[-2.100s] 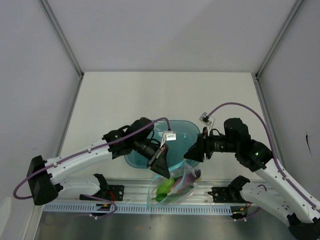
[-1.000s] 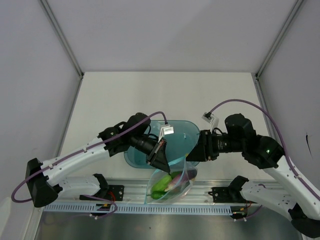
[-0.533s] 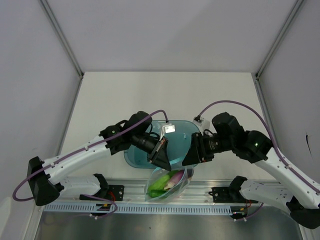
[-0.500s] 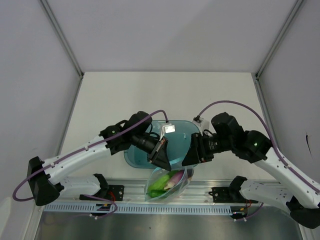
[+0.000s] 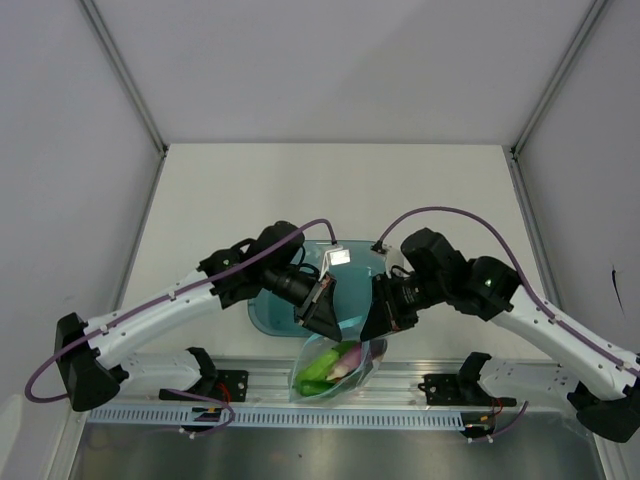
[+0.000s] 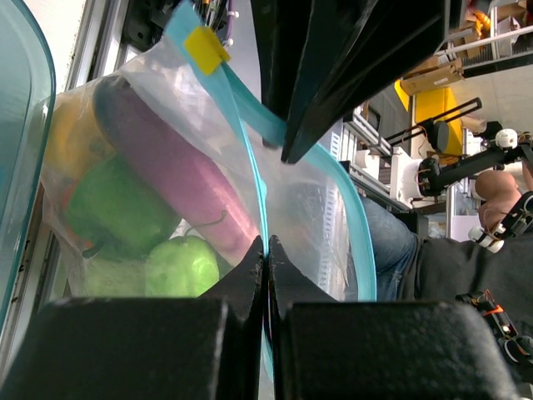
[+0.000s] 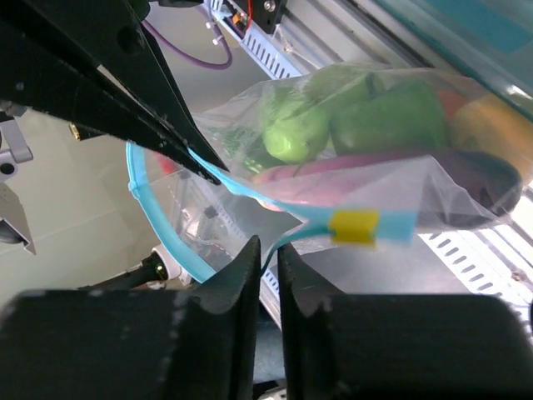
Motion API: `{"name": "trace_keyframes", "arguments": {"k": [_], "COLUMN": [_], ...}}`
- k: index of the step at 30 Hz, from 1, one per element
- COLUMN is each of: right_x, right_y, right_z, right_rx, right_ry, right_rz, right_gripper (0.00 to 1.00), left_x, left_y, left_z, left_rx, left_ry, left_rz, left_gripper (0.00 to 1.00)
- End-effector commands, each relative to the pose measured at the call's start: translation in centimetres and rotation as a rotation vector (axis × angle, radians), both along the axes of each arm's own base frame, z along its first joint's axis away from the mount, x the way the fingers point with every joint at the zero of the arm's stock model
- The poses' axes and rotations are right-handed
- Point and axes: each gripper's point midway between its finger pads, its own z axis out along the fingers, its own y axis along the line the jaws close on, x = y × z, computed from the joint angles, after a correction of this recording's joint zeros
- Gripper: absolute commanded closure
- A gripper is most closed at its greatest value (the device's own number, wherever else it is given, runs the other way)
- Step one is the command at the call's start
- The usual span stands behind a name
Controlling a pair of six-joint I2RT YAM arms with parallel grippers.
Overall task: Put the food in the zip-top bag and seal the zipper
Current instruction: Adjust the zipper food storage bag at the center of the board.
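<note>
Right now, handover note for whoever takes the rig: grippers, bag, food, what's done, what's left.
Left gripper: shut on the zipper, holding the zip-top bag up at the table's near edge.
Right gripper: jaws nearly closed around the zipper near the yellow tab; firm pinch not confirmed.
Food: eggplant, green bell pepper and the other pieces are in the bag. Blue tub sits behind it.
Done: loading. Left: the mouth still gapes between the grippers; seal the zipper.

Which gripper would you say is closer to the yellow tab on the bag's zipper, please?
Right. The right gripper closes on the zipper just beside the yellow tab. The left gripper is shut on the zipper farther along, well below the tab in its wrist view.
</note>
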Motion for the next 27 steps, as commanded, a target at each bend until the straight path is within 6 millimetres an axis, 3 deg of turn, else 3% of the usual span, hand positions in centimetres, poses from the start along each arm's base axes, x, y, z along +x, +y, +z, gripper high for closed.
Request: {"name": "trace_keyframes", "arguments": {"k": [1,4,7,8,9,11,12,15,18,27], "right_x": [-0.2,0.1,0.8,0.9,1.0,1.4,1.5,1.9,2.3,3.6], "right_y": [1.5,2.4,3.1,3.2,3.3,3.6,3.6,3.9,4.0,4.5], "right_z": [1.0,1.1,1.5,1.7,1.8,2.2,2.1,2.6,2.6,2.8], "right_rx": [0.047,0.056,0.073,0.078,0.080,0.097,0.097,0.120,0.115,0.165], "right_ry": [0.017,0.031,0.049,0.050,0.056,0.072,0.080,0.100,0.112,0.191], "right_rz": [0.007,-0.021,-0.076,-0.089,-0.102,-0.142,-0.156,-0.204,-0.245,-0.385], "right_gripper": [0.86,0.97,1.00,1.00,1.00,1.00,1.00,1.00,1.00,1.00], "left_x": [0.5,0.5,0.5,0.4,0.4,0.2,0.3,0.4,0.7,1.7], "left_y": [-0.3,-0.2,0.0,0.0,0.0,0.2,0.3,0.7,1.0,2.2], "left_z": [2.1,2.2,2.3,2.4,2.4,2.6,2.7,2.8,2.8,1.2], "left_rx": [-0.052,-0.046,-0.036,-0.034,-0.037,-0.043,-0.044,-0.041,-0.026,0.059], "left_ry": [-0.051,-0.057,-0.056,-0.053,-0.054,-0.061,-0.068,-0.096,-0.125,-0.180], "left_rz": [-0.003,-0.006,-0.010,-0.012,-0.016,-0.016,-0.014,0.003,0.030,0.120], "left_gripper": [0.99,0.99,0.99,0.95,0.81,0.67,0.52,0.34,0.28,0.23]}}
